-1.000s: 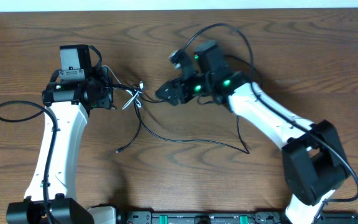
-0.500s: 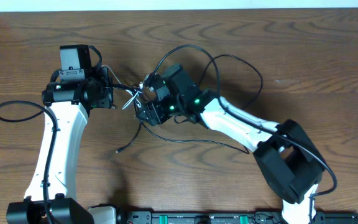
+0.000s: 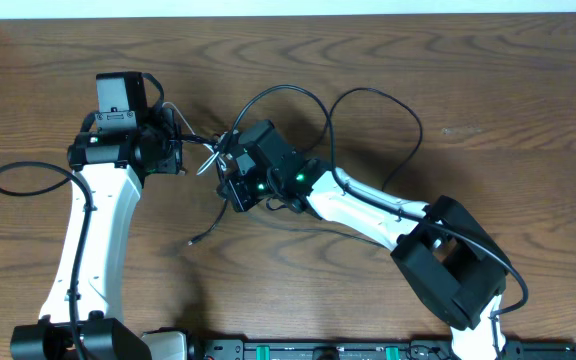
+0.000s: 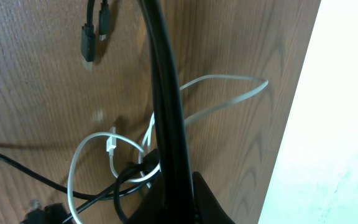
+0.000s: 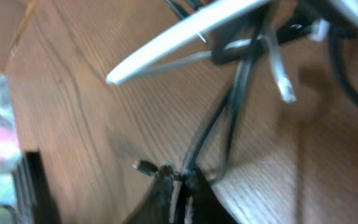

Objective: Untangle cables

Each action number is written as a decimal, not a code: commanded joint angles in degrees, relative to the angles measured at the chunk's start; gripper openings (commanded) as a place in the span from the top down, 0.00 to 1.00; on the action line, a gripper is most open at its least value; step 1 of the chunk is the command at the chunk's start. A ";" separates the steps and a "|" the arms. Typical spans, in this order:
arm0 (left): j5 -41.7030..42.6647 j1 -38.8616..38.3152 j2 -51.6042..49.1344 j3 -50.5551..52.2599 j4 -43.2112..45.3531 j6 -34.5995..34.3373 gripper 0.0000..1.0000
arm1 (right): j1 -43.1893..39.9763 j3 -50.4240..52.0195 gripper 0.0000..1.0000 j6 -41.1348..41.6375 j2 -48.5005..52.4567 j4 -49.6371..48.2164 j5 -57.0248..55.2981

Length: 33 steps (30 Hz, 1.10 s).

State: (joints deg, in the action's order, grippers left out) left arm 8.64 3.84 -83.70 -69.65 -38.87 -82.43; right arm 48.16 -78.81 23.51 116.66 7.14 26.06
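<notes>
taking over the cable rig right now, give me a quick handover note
Left gripper: shut on black cables at the knot's left side.
Right gripper: shut on black cables just below the knot.
Cables: white cable loops through the black ones in the knot between the grippers. Several black plug ends lie loose on the table.
Done: both sides gripped.
Left: pull apart, free the white cable, lay each cable out separately.

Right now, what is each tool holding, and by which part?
The right tool is shut on a black cable mid-length, below the tangle. The left tool grips the tangle at its edge; strand unclear.
</notes>
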 commanded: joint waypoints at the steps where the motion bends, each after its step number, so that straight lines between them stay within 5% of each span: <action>1: -0.79 0.00 0.33 -0.22 -0.52 0.98 0.93 | -1.55 -0.68 0.99 -0.20 -0.17 0.70 3.41; 13: -5.25 0.00 0.33 -0.22 -1.33 1.81 0.93 | -16.04 -0.70 0.99 -1.29 -16.26 5.88 26.86; 23: -6.58 -0.02 0.33 -0.22 -1.38 1.84 0.93 | -29.55 -0.68 0.99 -7.10 -24.70 18.73 23.80; 28: -4.13 -0.02 0.33 -0.22 1.20 14.49 0.92 | -32.79 -0.68 0.99 -7.06 -24.61 24.41 6.12; 33: 11.37 -0.02 0.76 -0.24 12.00 32.65 0.93 | -34.10 -0.68 0.95 -9.07 -24.61 26.16 -2.58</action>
State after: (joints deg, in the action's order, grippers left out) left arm 8.69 3.86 -83.70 -69.65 -30.92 -65.71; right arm 14.63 -79.24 17.34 91.88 33.01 32.10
